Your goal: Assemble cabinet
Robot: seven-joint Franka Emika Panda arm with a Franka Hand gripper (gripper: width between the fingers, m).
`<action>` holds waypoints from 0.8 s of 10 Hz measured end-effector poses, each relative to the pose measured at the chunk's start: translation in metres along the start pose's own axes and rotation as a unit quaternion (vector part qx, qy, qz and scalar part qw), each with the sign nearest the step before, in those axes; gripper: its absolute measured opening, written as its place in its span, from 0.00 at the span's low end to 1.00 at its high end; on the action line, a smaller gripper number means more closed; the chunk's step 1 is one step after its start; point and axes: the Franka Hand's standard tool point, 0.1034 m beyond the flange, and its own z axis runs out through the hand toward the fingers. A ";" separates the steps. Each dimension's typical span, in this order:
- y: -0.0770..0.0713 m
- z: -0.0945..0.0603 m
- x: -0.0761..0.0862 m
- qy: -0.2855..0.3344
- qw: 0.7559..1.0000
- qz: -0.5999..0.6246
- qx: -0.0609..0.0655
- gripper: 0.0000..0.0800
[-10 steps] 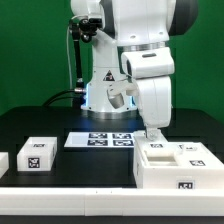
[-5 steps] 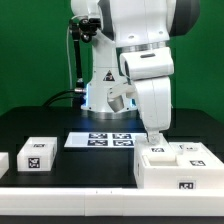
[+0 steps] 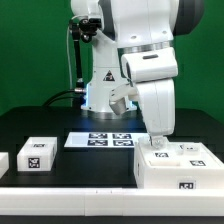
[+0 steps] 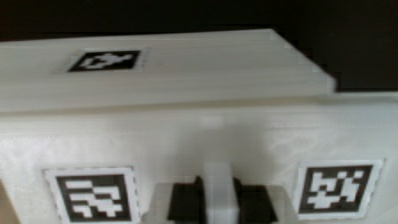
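The cabinet (image 3: pixel 176 165) is a large white box with square tags, standing at the front of the exterior view's right. My gripper (image 3: pixel 157 140) comes down onto its top near the back left corner. In the wrist view the white part I hold fills the lower half of the frame, with two tags on its near face. My gripper (image 4: pixel 210 200) has its two dark fingers (image 4: pixel 178 200) close together on either side of the thin white handle of this part, and looks shut on it.
A small white tagged block (image 3: pixel 37 153) lies on the black table at the exterior view's left, and another (image 3: pixel 3 160) sits cut off at the left edge. The marker board (image 3: pixel 100 139) lies flat in the middle. The robot base (image 3: pixel 103 92) stands behind it.
My arm and gripper have moved slightly to the exterior view's right over the cabinet's top. The blocks at the left have not moved.
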 end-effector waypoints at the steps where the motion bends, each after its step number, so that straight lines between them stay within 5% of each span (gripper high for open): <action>1: 0.011 0.000 0.000 0.003 1.000 0.003 -0.003 0.08; 3: 0.025 0.000 0.000 0.009 1.000 0.005 -0.009 0.08; 8: 0.025 0.000 0.000 0.008 1.000 0.003 -0.009 0.08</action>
